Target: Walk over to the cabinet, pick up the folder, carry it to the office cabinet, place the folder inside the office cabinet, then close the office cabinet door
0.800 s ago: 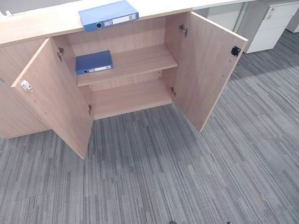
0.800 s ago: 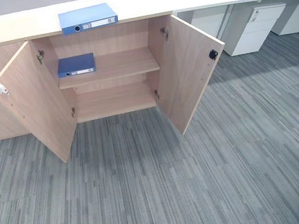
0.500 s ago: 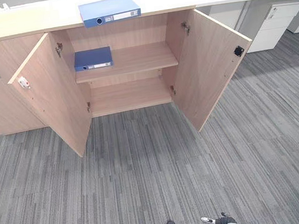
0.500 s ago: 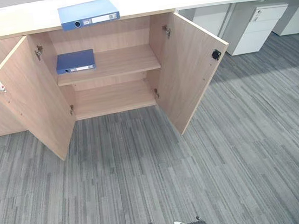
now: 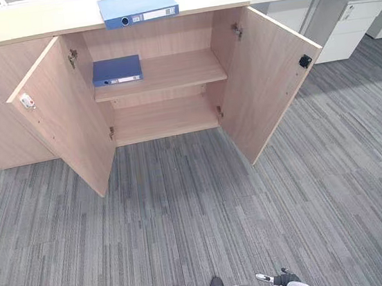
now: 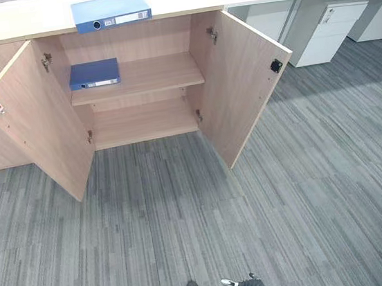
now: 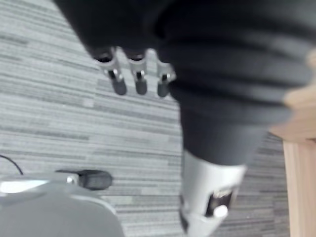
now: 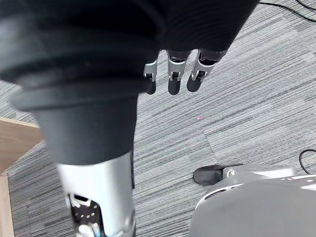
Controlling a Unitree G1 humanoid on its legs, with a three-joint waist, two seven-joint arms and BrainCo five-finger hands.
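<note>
Left hand hangs at the near left, mostly cut off in the head views, fingers loose and empty. Far ahead, the office cabinet has both doors swung open, with the blue folder lying flat on its top and a second folder on the upper shelf's left end. Right hand, near right, same deal: relaxed, holding nothing, barely peeking in.

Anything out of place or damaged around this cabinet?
Nothing stands out. Both doors of the cabinet stand open; a blue folder lies flat on its top, a darker folder flat on the upper shelf.
</note>
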